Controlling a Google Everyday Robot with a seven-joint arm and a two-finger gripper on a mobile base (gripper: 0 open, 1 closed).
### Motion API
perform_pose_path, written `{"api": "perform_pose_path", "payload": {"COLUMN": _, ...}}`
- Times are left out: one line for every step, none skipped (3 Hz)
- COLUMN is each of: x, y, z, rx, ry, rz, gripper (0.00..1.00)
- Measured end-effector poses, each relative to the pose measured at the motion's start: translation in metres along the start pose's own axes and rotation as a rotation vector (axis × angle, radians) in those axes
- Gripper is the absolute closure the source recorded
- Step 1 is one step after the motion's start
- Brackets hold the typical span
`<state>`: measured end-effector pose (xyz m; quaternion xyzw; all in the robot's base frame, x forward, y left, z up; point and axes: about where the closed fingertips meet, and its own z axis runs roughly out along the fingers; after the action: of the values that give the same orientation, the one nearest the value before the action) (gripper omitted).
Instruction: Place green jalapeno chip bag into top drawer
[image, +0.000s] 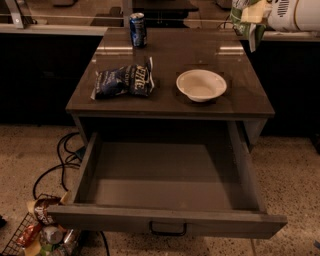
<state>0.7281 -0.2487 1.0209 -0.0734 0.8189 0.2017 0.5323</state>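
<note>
Aloft, far right: green bag in claw

Crumpled green jalapeno chip bag hangs in pincer, upper right; top drawer pulled open

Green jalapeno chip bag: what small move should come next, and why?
Probably bring the gripper toward the camera and down over the top drawer. It holds the green jalapeno chip bag aloft past the far right corner of the table, while the drawer stands pulled out and empty.
</note>
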Motion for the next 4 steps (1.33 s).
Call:
{"api": "perform_pose_path", "payload": {"x": 0.000, "y": 0.027, "z": -0.007, "rx": -0.157, "ry": 0.040, "rz": -0.016, "gripper": 1.00}}
{"api": "perform_pose_path", "payload": {"x": 0.010, "y": 0.061, "z": -0.027, "rx": -0.306, "ry": 0.085, "rz": -0.062, "gripper": 1.00}}
{"api": "perform_pose_path", "payload": {"x": 0.028, "y": 0.087, "z": -0.056, "rx": -0.410, "ry": 0.108, "rz": -0.092, "gripper": 1.00}}
{"api": "perform_pose_path", "payload": {"x": 0.066, "y": 0.102, "z": -0.080, "rx": -0.499, "ry": 0.156, "rz": -0.091, "gripper": 1.00}}
